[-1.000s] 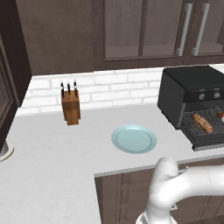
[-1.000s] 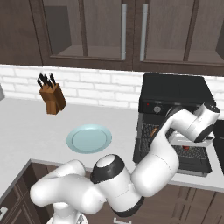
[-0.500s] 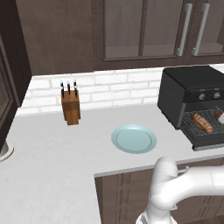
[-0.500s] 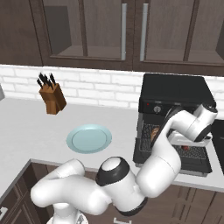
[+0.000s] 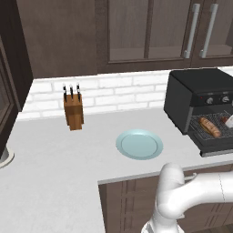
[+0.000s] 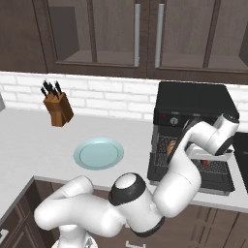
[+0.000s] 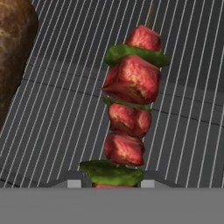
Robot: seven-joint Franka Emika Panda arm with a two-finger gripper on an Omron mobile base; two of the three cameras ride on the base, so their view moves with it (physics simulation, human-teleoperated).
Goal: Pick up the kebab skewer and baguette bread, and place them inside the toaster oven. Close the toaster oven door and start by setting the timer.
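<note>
Lengthwise up the hand view, kebab skewer (image 7: 128, 105) over toaster oven (image 5: 191, 98) rack, near end clamped between fingers (image 7: 109, 183).

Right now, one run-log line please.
gripper: shut on kebab skewer | skewer: over oven rack | baguette: on rack | toaster oven: door open

Matte black boxy toaster oven (image 5: 191, 98) with thin grey metal wire rack (image 7: 57, 113). Glossy red meat chunks and smooth green pepper pieces on the kebab skewer (image 7: 129, 109). Rough, golden-brown crusted baguette bread (image 5: 210, 127). Brown wooden knife block (image 5: 73, 111). Smooth, pale blue glazed round plate (image 5: 139, 144). Matt, speckled light-grey stone counter (image 5: 54, 159). Dark wood cabinets (image 5: 136, 32) with brushed metal handles (image 5: 191, 31).
</note>
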